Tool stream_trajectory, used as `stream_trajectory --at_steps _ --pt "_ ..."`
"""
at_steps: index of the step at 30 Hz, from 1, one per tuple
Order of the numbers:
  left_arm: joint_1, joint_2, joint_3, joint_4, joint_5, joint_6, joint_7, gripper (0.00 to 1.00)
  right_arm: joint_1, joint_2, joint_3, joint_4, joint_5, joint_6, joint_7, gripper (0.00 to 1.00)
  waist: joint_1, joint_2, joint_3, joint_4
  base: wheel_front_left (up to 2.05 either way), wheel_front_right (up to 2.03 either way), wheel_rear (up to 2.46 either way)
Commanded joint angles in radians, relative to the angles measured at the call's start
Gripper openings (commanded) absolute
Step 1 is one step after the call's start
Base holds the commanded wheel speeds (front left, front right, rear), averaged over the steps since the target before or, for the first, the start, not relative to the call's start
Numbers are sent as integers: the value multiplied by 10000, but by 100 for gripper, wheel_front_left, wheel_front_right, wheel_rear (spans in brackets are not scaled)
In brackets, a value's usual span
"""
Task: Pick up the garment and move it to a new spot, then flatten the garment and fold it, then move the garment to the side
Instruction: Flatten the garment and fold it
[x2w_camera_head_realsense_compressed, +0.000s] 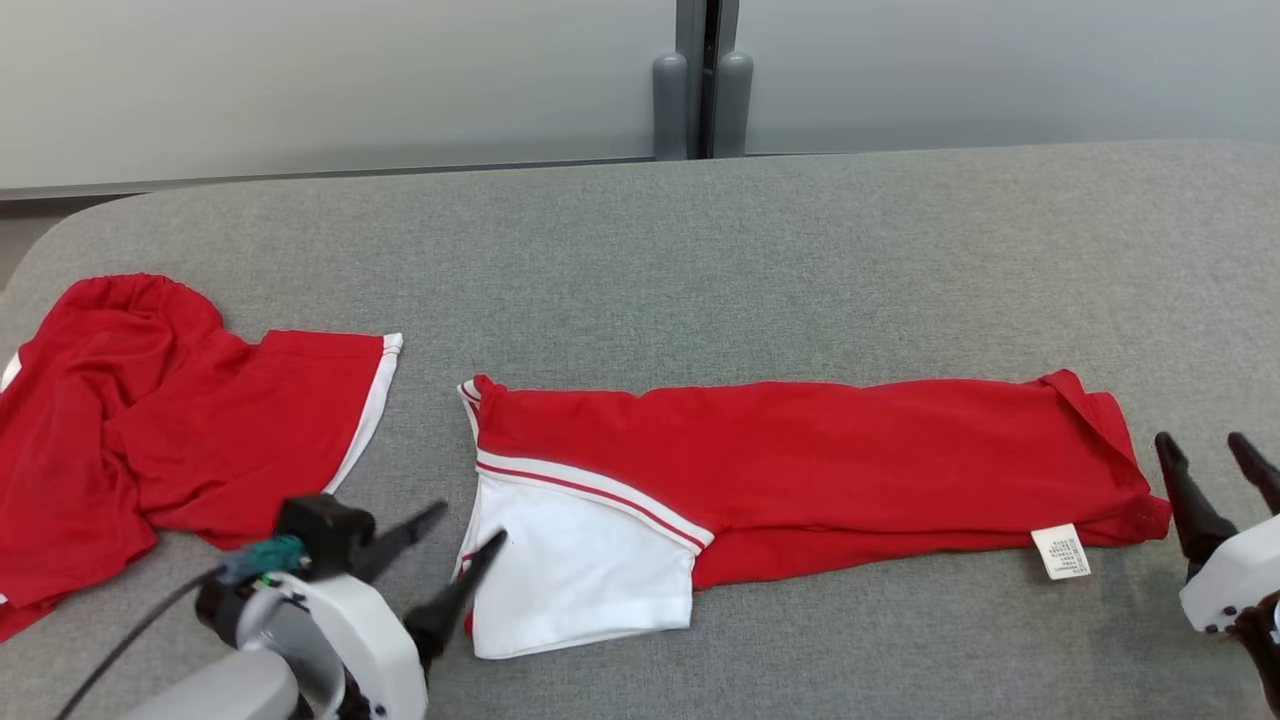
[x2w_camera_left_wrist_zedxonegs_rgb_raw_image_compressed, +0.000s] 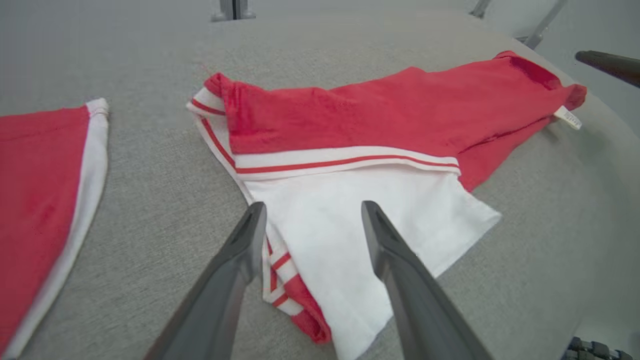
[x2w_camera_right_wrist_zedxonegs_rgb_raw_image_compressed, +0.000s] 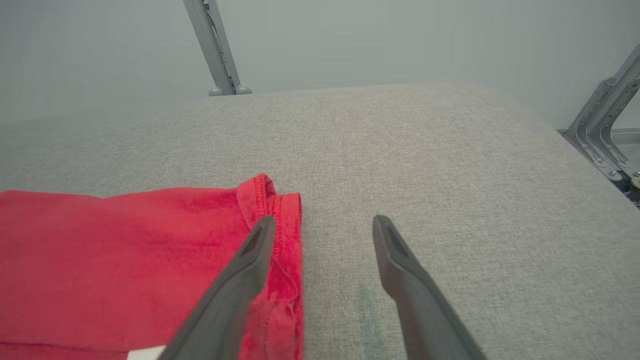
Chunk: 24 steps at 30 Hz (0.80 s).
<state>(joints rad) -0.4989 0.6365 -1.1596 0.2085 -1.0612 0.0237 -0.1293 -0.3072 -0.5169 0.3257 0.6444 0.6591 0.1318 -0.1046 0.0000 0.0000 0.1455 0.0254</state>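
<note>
The red garment (x2w_camera_head_realsense_compressed: 850, 450) lies folded into a long band across the middle of the head view, on the grey cloth-covered worktop (x2w_camera_head_realsense_compressed: 800, 250). At its left end a white panel (x2w_camera_head_realsense_compressed: 580, 570), bordered by a red-and-white stripe, spreads toward the lower edge of the frame. Near the band's lower right corner a small white care label (x2w_camera_head_realsense_compressed: 1060, 552) sticks out onto the grey cloth. It carries rows of fine print, too small to read. A second red garment (x2w_camera_head_realsense_compressed: 150, 430) with white trim lies crumpled at the left edge, apart from the first.

The left gripper (x2w_camera_head_realsense_compressed: 468, 527) is at the lower left, its fingers spread and empty, with the tips at the white panel's left border. The right gripper (x2w_camera_head_realsense_compressed: 1203, 450) is at the lower right, its fingers likewise spread and holding nothing, just beside the band's right end.
</note>
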Motion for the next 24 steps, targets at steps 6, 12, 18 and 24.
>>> stream_trajectory --at_steps 6,12,18,24 --pt "-235 -202 1655 26 -345 675 -1218 100 -167 114 -448 -732 -346 -21 -1193 100 0 0 -99 129 0 0 0" --pt "584 -1318 4991 -572 758 1025 -1355 100 102 932 -1151 -1869 -777 -18 -1598 100 0 0 -152 228 0 0 0" --pt "2309 -3332 8356 -1131 3117 216 -1343 100 951 1947 -2087 -3782 -1966 -18 -1612 100 0 0 -197 292 0 0 0" --pt "3423 -4640 9808 -989 6490 -438 -1345 100 1815 2934 -2514 -4585 -3166 -18 -1617 100 0 0 -243 336 0 0 0"
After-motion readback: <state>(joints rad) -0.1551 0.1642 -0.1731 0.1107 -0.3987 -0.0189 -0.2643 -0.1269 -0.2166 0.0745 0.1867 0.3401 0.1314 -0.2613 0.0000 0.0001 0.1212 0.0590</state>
